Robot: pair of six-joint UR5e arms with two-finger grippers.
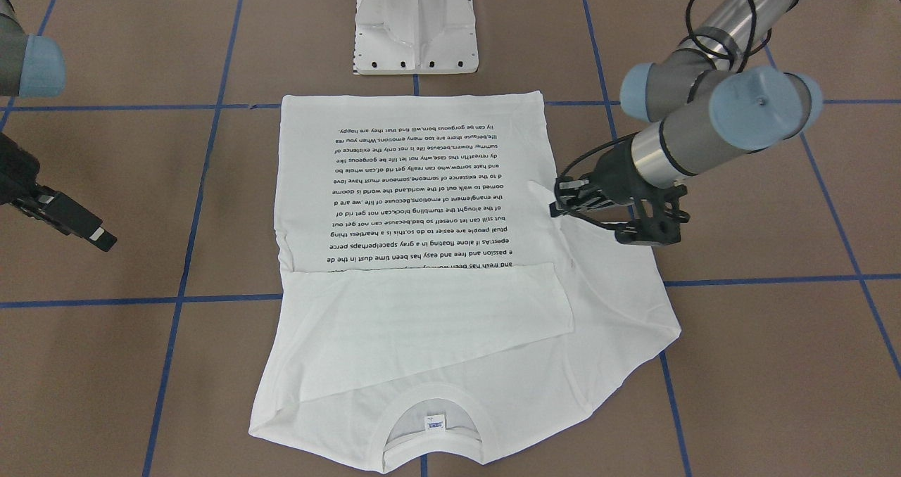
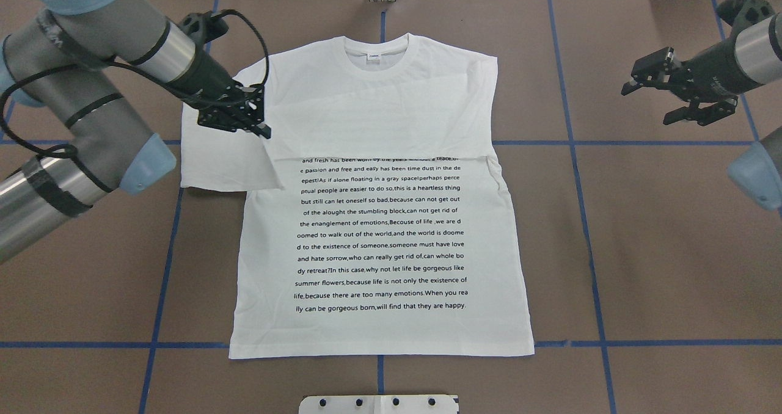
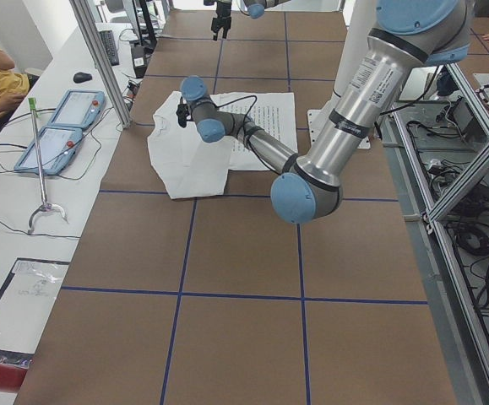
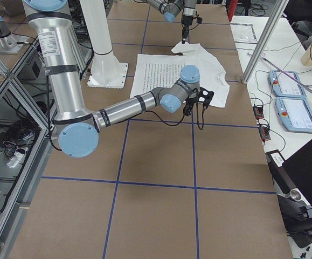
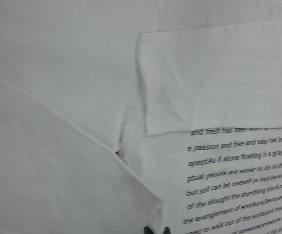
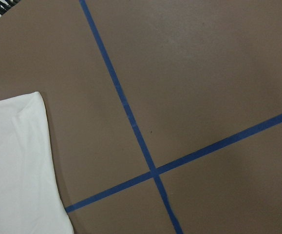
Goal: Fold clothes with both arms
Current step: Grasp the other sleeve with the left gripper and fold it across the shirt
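- left end effector (image 2: 264,132) pinched closed on the sleeve (image 2: 223,160) edge of the white T-shirt (image 2: 379,237); the shirt lies flat on the table (image 2: 641,249) beneath and beside it, text up
- right end effector (image 2: 649,104) has its jaws spread wide, holding nothing; the shirt lies well apart from it

White T-shirt (image 2: 379,115) w/ black text; brown table (image 2: 641,249) w/ blue grid (image 2: 611,143).

T-shirt (image 1: 422,181): top text line partly hidden under folded sleeve (image 1: 436,308). Neck label (image 1: 433,424) print unreadably small. Left gripper (image 5: 155,230) mostly cropped, wrist view.
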